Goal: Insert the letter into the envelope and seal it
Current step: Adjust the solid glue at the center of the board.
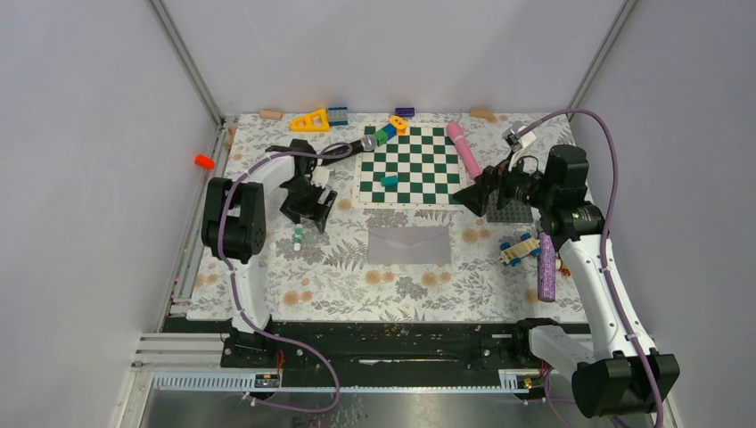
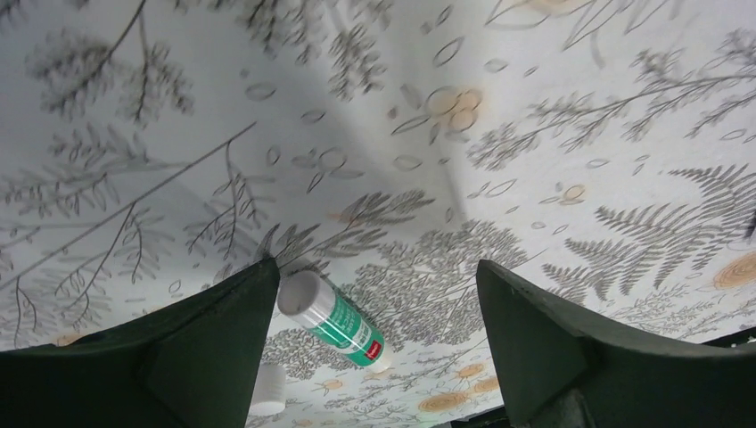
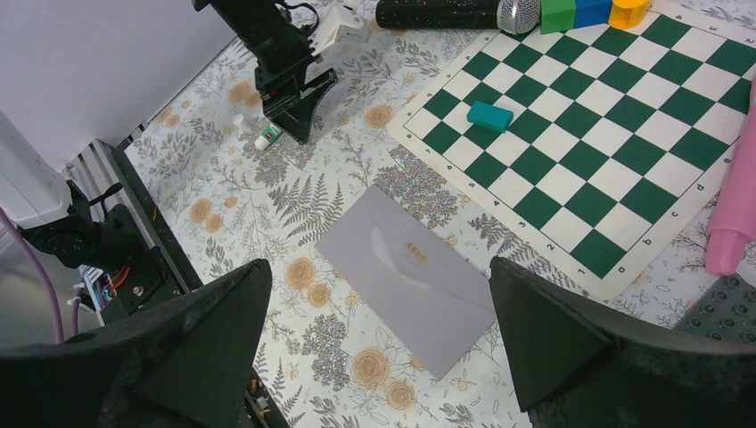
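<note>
The light grey envelope point(image 1: 409, 244) lies flat on the floral cloth in the middle, its triangular flap folded down; in the right wrist view the envelope point(image 3: 419, 276) shows a small gold mark. No letter is in view. My left gripper point(image 1: 310, 217) hangs open left of the envelope, low over a green-and-white glue stick point(image 2: 339, 323) that lies uncapped just beside its left finger, with the white cap point(image 2: 267, 390) nearby. My right gripper point(image 3: 379, 267) is open and empty, raised to the right of the envelope and looking down on it.
A green chessboard point(image 1: 414, 169) with a teal block point(image 1: 389, 180) lies behind the envelope. A microphone point(image 1: 352, 147), coloured blocks and a pink cylinder point(image 1: 463, 149) border it. A dark studded plate point(image 1: 510, 209), toy car point(image 1: 519, 249) and purple tube point(image 1: 546, 267) sit at the right.
</note>
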